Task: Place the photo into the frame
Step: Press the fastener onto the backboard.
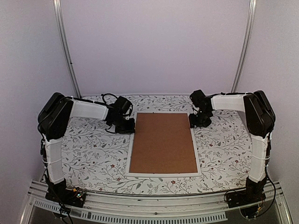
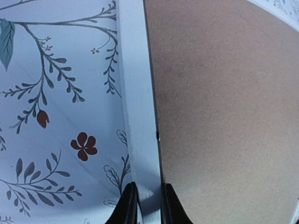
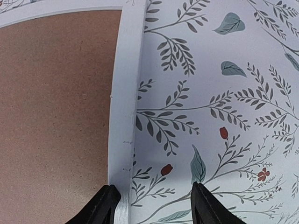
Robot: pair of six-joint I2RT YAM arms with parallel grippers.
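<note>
The frame [image 1: 163,174] lies flat in the middle of the table, back side up, its narrow white border around a brown backing board [image 1: 163,142]. My left gripper [image 1: 128,125] is at the far end of the frame's left side. In the left wrist view it [image 2: 149,205] is shut on the white border [image 2: 138,116], one finger on each side. My right gripper [image 1: 195,122] is at the far right side and stands open [image 3: 156,205]. One of its fingers [image 3: 100,207] is over the border [image 3: 124,107], the other over the cloth. The photo is hidden from every view.
A tablecloth with a leaf and flower print [image 1: 93,154] covers the table. White walls and two slanted metal rails [image 1: 65,46] close off the back. Both arm bases stand at the near edge.
</note>
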